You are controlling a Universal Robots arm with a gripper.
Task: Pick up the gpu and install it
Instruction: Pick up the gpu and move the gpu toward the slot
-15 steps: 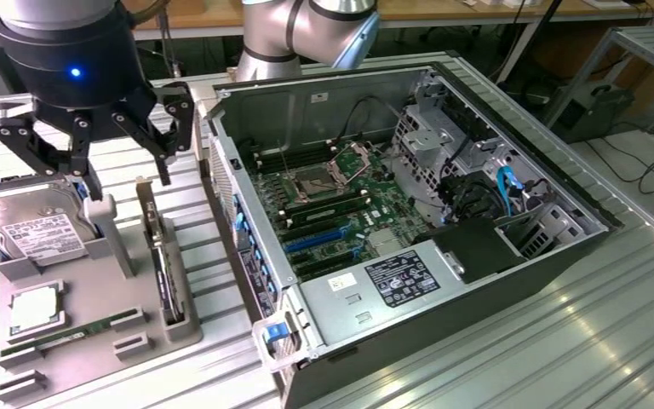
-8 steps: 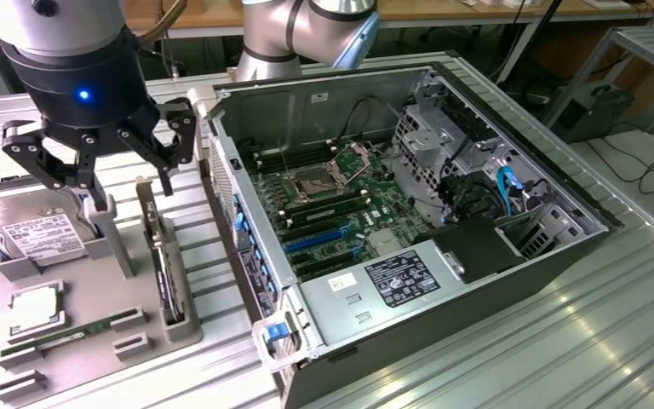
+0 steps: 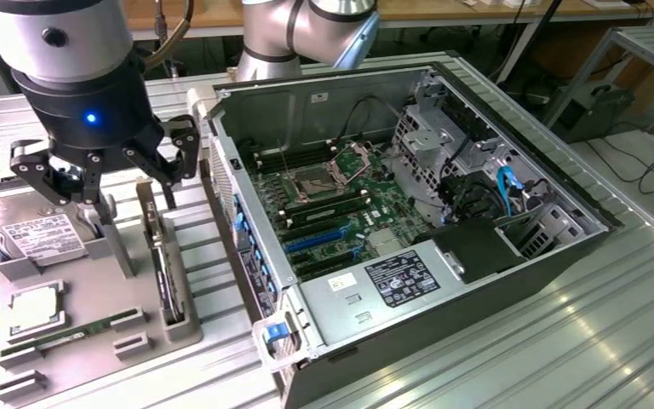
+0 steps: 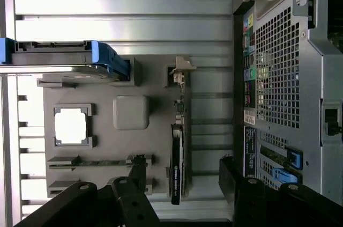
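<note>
Ribbed metal desk [image 3: 509, 341]. Your exterior view looks down into the open case [image 3: 304, 111] and its green board. The wrist view gives you its perforated steel back. Grey plastic tray [image 4: 107, 136] sits beside it, with the gpu [image 4: 177, 162] standing on edge in a slot. Claw [image 4: 182, 205] hangs over it, spread apart and empty.

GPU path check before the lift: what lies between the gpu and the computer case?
The gray holder's rim, then bare ribbed table, separate the gpu from the computer case; clearest in the wrist view.
</note>
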